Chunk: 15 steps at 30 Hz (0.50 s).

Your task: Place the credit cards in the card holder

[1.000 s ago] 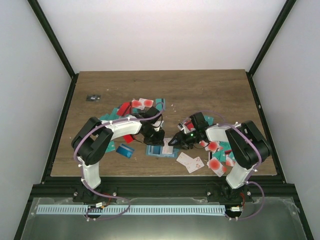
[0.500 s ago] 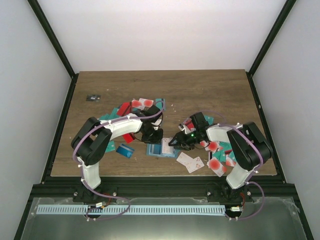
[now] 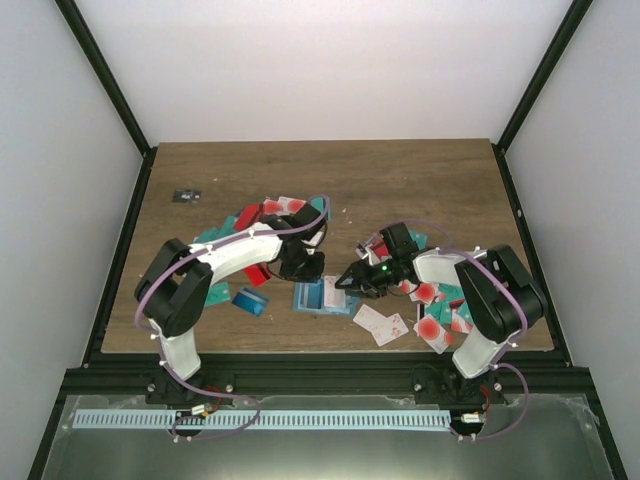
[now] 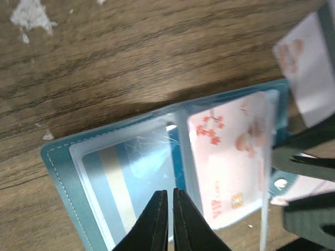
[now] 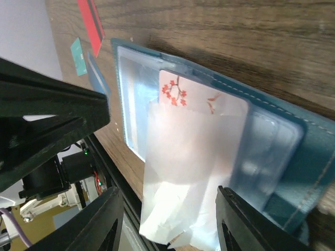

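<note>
The teal card holder [image 3: 322, 296] lies open on the table between my two grippers. In the left wrist view its left pocket holds a blue card [image 4: 118, 183] with a pale stripe, and its right pocket a white card with red blossoms [image 4: 230, 151]. My left gripper [image 4: 168, 206] hovers shut and empty over the holder's [image 4: 57, 167] middle fold. My right gripper [image 5: 172, 225] is open, its fingers [image 5: 246, 219] far apart on either side of a clear pocket flap [image 5: 183, 172] that stands up over the blossom card [image 5: 178, 89]. More credit cards [image 3: 283, 206] lie scattered around.
Loose cards lie behind the left arm, teal [image 3: 215, 240] and red [image 3: 255, 275]. A glossy blue card [image 3: 250, 300] sits left of the holder. White cards [image 3: 382, 323] and red-circle cards [image 3: 430, 328] crowd the right arm. A small dark object [image 3: 186, 196] lies at the far left.
My left gripper has drawn back a little toward the far side of the holder. The right gripper has stayed over the holder's right half.
</note>
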Each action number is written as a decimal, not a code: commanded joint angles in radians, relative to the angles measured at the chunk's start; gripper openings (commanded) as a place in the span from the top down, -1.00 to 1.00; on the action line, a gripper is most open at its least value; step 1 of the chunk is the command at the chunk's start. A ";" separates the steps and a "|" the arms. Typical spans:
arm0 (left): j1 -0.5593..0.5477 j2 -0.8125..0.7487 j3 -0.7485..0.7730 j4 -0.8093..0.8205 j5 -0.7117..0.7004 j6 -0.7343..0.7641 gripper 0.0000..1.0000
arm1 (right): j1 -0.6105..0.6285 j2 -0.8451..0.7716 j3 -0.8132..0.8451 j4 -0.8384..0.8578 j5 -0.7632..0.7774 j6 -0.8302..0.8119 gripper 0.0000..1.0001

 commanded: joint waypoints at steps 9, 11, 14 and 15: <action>-0.009 -0.085 -0.014 0.125 0.165 0.030 0.69 | 0.019 -0.037 0.045 0.016 0.030 0.029 0.02; -0.011 -0.069 -0.014 0.147 0.203 0.046 0.68 | 0.018 -0.066 0.045 -0.008 0.072 0.024 0.04; -0.015 -0.036 -0.008 0.167 0.244 0.062 0.69 | 0.014 -0.107 0.035 -0.014 0.085 0.023 0.05; -0.014 -0.027 -0.005 0.172 0.254 0.065 0.70 | 0.015 -0.122 0.030 -0.015 0.088 0.023 0.05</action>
